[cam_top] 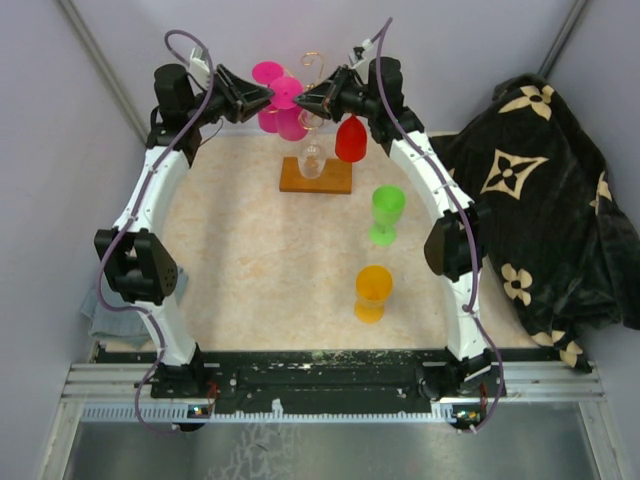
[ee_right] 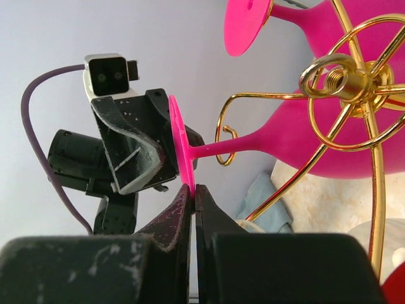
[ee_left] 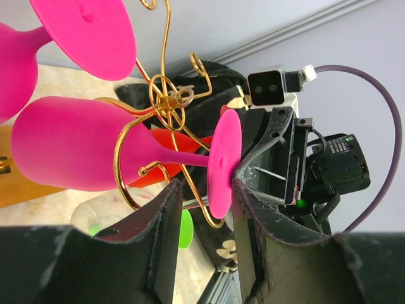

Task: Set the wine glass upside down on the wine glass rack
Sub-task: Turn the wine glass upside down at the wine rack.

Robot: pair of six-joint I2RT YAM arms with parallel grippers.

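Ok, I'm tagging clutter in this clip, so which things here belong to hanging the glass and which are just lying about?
In the job: pink wine glass, its foot inside the left gripper; wine glass rack; right gripper at that foot.
Lying about: green glass; orange glass; red glass by the rack; another pink glass; clear glass hanging from the rack; black patterned blanket; grey cloth.

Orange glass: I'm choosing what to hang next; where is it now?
In the top view, the orange glass stands on the table right of centre, between the green glass and the right arm's base.
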